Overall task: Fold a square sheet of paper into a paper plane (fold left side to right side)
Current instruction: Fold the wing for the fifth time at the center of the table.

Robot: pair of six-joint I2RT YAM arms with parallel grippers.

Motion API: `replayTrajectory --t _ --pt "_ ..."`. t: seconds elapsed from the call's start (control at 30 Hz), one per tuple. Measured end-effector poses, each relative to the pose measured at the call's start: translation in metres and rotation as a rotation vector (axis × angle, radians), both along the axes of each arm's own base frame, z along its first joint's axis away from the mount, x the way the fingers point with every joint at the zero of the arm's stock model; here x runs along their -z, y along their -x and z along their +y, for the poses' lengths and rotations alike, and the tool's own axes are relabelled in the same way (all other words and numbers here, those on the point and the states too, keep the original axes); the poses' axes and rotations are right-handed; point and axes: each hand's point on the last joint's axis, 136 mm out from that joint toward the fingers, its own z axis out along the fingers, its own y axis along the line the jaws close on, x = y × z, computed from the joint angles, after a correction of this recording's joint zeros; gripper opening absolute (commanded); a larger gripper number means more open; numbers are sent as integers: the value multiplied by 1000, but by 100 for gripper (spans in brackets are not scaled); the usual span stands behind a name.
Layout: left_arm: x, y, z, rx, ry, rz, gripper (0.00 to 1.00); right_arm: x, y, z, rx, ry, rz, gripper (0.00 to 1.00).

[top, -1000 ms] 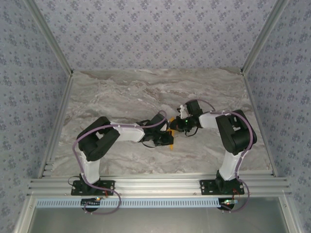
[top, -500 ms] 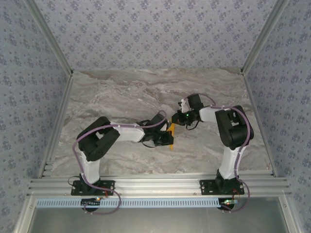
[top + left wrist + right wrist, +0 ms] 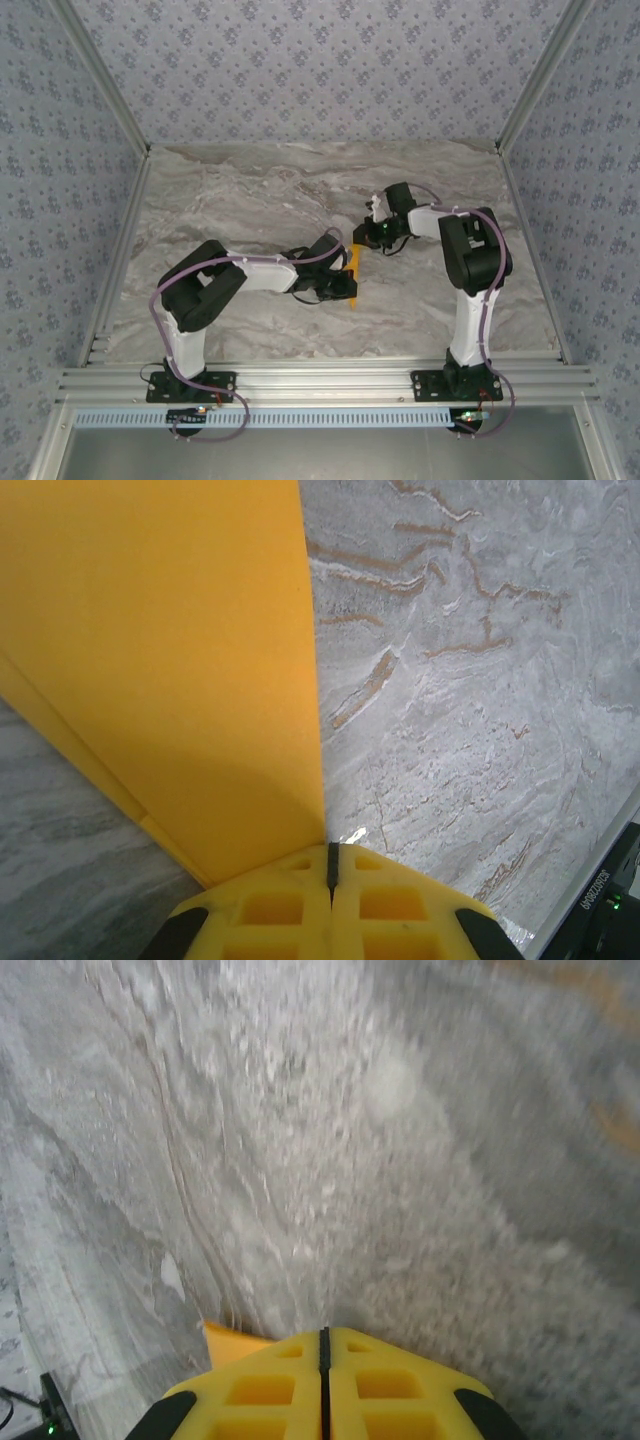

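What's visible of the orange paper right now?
The orange paper is plain matte orange-yellow, with one long straight edge and a second layer peeking out along the other side, so it looks folded. From above it is a narrow strip on the marble table. The shut left gripper meets its near end; pinching or pressing is unclear. A corner shows beside the shut right gripper.
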Motion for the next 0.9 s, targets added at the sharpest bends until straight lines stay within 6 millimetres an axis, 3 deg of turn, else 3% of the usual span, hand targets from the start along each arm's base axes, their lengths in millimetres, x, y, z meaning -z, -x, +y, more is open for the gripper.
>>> replayTrajectory --t 0.17,0.33,0.53,0.7,0.8,0.9 --pt "0 0 0 -1 -2 -2 3 -11 -25 -14 42 12 -68 10" --pt "0 0 0 -2 -1 -2 3 -25 -25 -26 68 14 -100 10" --pt "0 0 0 -3 -2 -5 3 -47 22 -25 45 -22 -108 10" --pt "0 0 -1 -4 -5 -11 3 -36 67 -7 -6 -62 -38 10" --pt "0 -1 -1 -5 -6 -13 3 -29 83 4 -39 -69 -5 10" --pt "-1 -1 -1 -8 -6 -11 3 -26 84 8 -44 -74 3 10"
